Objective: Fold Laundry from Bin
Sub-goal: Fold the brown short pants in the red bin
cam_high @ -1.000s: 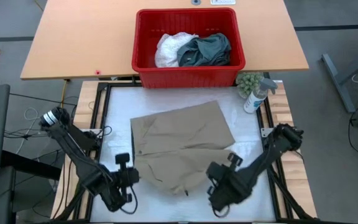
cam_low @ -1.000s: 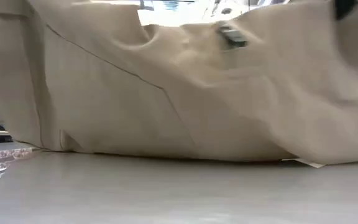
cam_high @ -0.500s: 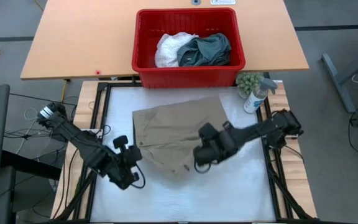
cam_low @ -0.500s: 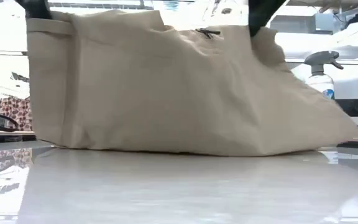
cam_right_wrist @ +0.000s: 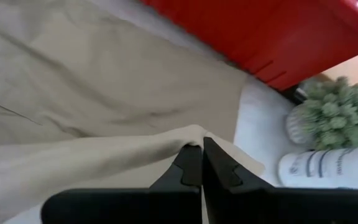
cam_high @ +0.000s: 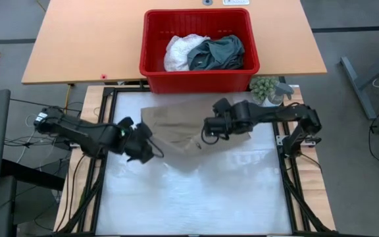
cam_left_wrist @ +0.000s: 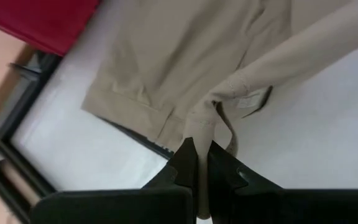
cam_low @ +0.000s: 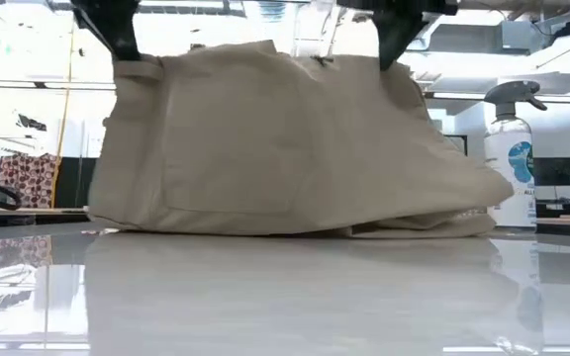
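The beige-khaki garment (cam_high: 176, 126) lies on the white table, its near edge raised by both grippers; in the low view (cam_low: 285, 148) it hangs like a curtain with its lower part on the table. My left gripper (cam_high: 143, 140) and my right gripper (cam_high: 208, 129) are both shut on it. The red bin (cam_high: 197, 80) stands past the table's far edge and holds the white garment (cam_high: 178, 50) and the dark teal garment (cam_high: 219, 51). My left gripper pinches the garment's bunched edge (cam_left_wrist: 201, 124) between its two fingers, beside a small sewn label. In the low view its fingers (cam_low: 119, 38) come from above at the cloth's upper left corner. The cloth hangs below, its lower part on the table. My right gripper pinches a folded edge of the garment (cam_right_wrist: 190, 134) between its two fingers. In the low view its fingers (cam_low: 396, 38) come from above at the cloth's upper right corner. The cloth hangs below them, and the top edge between the two grippers runs nearly straight.
A small green plant (cam_high: 263, 87) and a spray bottle (cam_low: 511, 148) stand at the table's far right corner, close to my right arm. The bin's wall (cam_right_wrist: 278, 37) is just beyond the garment. The near half of the white table (cam_high: 196, 197) is bare.
Both grippers have gone up and toward the table's far edge, still shut on the garment's near edge. That edge has been lifted off the table and carried over toward the bin, folding the garment; its far part has stayed on the table.
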